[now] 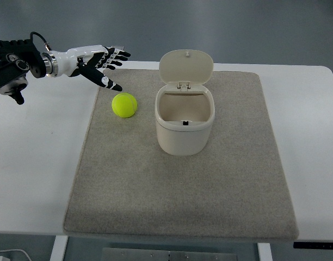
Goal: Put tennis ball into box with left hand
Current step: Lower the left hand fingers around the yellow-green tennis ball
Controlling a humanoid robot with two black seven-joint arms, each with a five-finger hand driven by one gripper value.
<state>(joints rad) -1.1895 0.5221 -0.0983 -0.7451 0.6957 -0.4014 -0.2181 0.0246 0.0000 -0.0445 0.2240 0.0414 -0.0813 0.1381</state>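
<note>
In the top view you have one tennis ball point(124, 105), one box point(185, 125) and one robot hand to track. The yellow-green ball lies on the grey mat point(177, 190), toward ten o'clock from the mat's centre and near its left edge. The cream box stands upright just beside the ball, at its three o'clock, not touching it. Its hinged lid point(185, 66) is tipped back at twelve o'clock, so you see straight into the open bin, and nothing shows inside. The left hand point(101, 64) reaches in from the picture's left edge and sits at eleven o'clock from the ball. Its fingers point(110, 83) are spread and extended, holding nothing; one fingertip points down toward the ball but stays clear of it. The mat covers most of the single white table point(36, 174).
</note>
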